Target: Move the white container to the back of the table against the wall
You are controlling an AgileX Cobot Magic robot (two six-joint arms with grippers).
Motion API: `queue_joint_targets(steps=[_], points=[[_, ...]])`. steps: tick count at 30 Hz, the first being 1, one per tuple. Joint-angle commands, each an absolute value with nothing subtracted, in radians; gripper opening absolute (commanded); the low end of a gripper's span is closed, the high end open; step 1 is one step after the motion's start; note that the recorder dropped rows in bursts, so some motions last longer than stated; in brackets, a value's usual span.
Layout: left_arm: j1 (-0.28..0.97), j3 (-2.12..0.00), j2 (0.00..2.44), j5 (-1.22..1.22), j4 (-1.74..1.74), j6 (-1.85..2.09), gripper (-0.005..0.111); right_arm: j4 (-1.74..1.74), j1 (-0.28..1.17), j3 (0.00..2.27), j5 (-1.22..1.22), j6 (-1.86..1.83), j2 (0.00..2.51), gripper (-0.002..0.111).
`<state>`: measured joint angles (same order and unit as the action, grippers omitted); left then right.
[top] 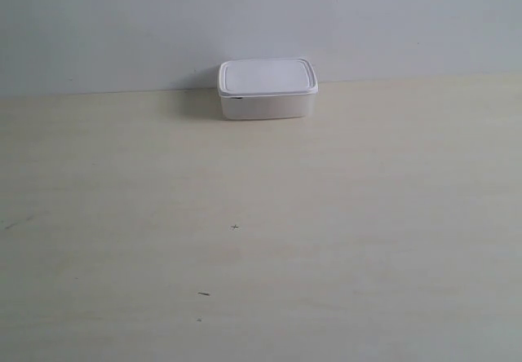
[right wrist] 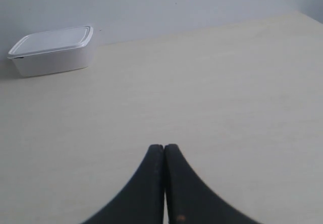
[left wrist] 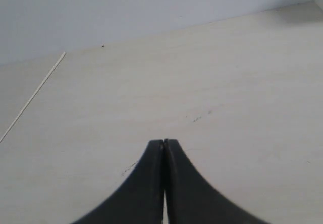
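Well away from the wall (top: pixel 122 19), the left gripper (left wrist: pixel 164 142) and the right gripper (right wrist: pixel 164 146) are held pressed together, empty, over the table (top: pixel 326 240), while the white container (top: pixel 267 89) is seen at the wall's foot, seemingly touching it, so placing is judged done and only withdrawal is called for.

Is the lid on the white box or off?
On. The white container has its flat lid sitting level and covering the whole top, in both the exterior and right wrist views.
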<state>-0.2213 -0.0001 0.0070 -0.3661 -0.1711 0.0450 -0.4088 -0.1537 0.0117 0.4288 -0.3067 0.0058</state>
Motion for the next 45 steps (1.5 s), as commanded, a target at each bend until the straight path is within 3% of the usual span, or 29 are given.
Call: queue_joint_targets(steps=[1, 3, 6, 10, 18, 45], points=[[-0.217, 0.000, 0.000, -0.368, -0.163, 0.049, 0.000, -0.452, -0.156, 0.017, 0.463, -0.312, 0.000, 0.000], [-0.217, 0.000, 0.000, -0.368, -0.163, 0.049, 0.000, -0.515, -0.156, 0.027, 0.602, -0.303, 0.000, 0.000], [-0.217, 0.000, 0.000, -0.368, -0.165, 0.049, 0.000, -0.492, -0.156, 0.029, 0.610, -0.279, 0.000, 0.000], [-0.217, 0.000, 0.000, -0.368, -0.165, 0.049, 0.000, -0.282, -0.156, 0.029, 0.501, -0.033, 0.000, 0.000], [-0.217, 0.000, 0.000, -0.368, -0.165, 0.049, 0.000, -0.019, -0.156, 0.029, 0.327, -0.071, 0.000, 0.000], [-0.217, 0.000, 0.000, -0.368, -0.165, 0.049, 0.000, -0.125, -0.156, 0.000, 0.334, -0.105, 0.000, 0.000]])
